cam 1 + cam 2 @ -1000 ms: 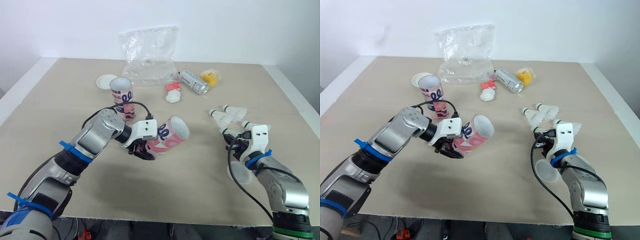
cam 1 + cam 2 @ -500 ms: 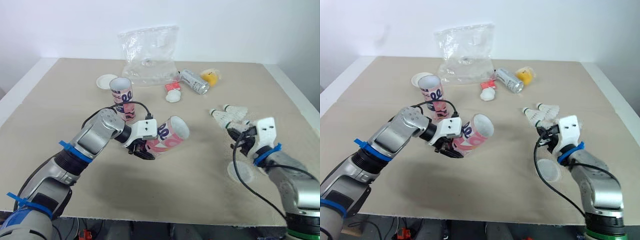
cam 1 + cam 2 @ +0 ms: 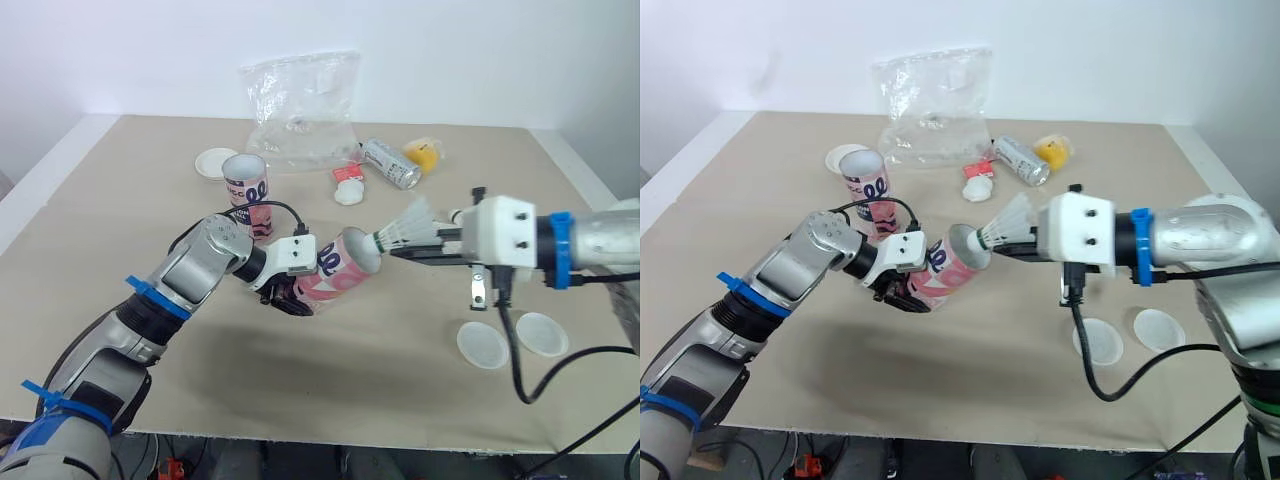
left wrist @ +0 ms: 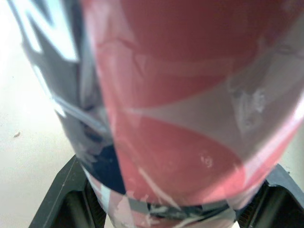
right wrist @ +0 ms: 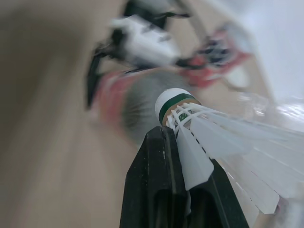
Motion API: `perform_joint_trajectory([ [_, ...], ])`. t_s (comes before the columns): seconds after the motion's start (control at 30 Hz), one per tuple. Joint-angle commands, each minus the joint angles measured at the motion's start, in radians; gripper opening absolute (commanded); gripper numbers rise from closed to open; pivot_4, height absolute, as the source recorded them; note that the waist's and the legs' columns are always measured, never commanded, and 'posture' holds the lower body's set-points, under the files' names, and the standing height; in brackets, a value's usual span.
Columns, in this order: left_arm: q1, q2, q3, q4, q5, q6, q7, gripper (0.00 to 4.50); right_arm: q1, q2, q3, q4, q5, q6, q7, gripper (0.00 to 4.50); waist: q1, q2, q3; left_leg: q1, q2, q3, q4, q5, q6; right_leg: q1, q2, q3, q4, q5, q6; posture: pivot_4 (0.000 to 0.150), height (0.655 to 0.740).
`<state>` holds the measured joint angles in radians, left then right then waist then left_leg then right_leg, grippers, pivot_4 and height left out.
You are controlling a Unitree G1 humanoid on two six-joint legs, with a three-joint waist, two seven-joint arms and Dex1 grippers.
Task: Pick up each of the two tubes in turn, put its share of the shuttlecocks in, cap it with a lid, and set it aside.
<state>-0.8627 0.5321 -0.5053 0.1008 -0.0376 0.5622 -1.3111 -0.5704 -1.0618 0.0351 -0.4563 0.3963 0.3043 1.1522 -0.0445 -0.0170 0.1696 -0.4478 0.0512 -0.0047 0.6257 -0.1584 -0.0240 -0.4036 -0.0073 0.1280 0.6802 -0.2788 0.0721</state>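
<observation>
We grip tilted pink tube (image 3: 338, 275) in closed left end effector (image 3: 291, 299). Right end effector (image 3: 398, 247) pinches shuttlecock (image 3: 402, 229), nose-first at tube mouth just ahead.

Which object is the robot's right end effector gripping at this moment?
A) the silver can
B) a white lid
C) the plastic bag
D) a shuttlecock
D: the right end effector is shut on a shuttlecock, whose cork points at the open mouth of the tilted tube held by the left end effector.
</observation>
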Motion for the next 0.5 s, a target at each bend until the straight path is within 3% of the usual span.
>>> perform_joint_trajectory([
  [0.03, -0.013, -0.005, 0.008, -0.007, 0.007, -0.009, 0.011, 2.90, -0.052, 0.012, 0.049, 0.084, -0.094, -0.114, 0.051, 0.09, 0.000, 0.000, 0.000, 0.000, 0.000, 0.000, 0.000, 0.000, 0.000, 0.000, 0.000, 0.000, 0.000, 0.000, 0.000, 0.150, 0.7400],
  [0.27, -0.011, -0.001, 0.015, -0.013, 0.007, -0.001, 0.019, 2.90, -0.160, 0.084, 0.138, 0.201, -0.184, -0.220, 0.115, 0.09, -0.001, 0.000, 0.000, 0.000, 0.000, 0.000, 0.000, 0.000, 0.000, 0.000, 0.000, 0.000, 0.001, 0.000, 0.000, 0.150, 0.7400],
  [0.37, -0.007, 0.007, 0.019, -0.020, 0.006, 0.006, 0.023, 2.90, -0.204, 0.114, 0.144, 0.188, -0.127, -0.185, 0.163, 1.07, -0.001, 0.000, 0.000, 0.000, 0.000, 0.000, 0.000, 0.000, 0.000, 0.000, 0.000, 0.000, 0.001, 0.000, 0.000, 0.150, 0.7400],
  [0.4, -0.006, 0.010, 0.020, -0.020, 0.006, 0.007, 0.023, 2.90, -0.212, 0.121, 0.136, 0.181, -0.108, -0.175, 0.174, 1.62, 0.000, 0.000, 0.000, 0.000, 0.000, 0.000, 0.000, 0.000, 0.000, 0.000, 0.000, 0.000, 0.001, 0.000, 0.000, 0.150, 0.7400],
  [0.47, -0.004, 0.014, 0.020, -0.020, 0.007, 0.006, 0.023, 2.90, -0.217, 0.117, 0.124, 0.173, -0.092, -0.152, 0.189, 2.12, -0.001, 0.000, 0.000, 0.000, 0.000, -0.001, 0.000, 0.000, 0.000, 0.000, 0.000, 0.000, 0.001, 0.001, -0.001, 0.150, 0.7400],
  [0.5, -0.004, 0.015, 0.020, -0.020, 0.007, 0.007, 0.023, 2.90, -0.214, 0.113, 0.109, 0.167, -0.068, -0.128, 0.191, 2.73, -0.001, 0.000, 0.000, 0.000, 0.000, -0.001, 0.000, 0.000, 0.000, 0.000, 0.000, 0.000, 0.001, 0.001, -0.002, 0.150, 0.7400],
])
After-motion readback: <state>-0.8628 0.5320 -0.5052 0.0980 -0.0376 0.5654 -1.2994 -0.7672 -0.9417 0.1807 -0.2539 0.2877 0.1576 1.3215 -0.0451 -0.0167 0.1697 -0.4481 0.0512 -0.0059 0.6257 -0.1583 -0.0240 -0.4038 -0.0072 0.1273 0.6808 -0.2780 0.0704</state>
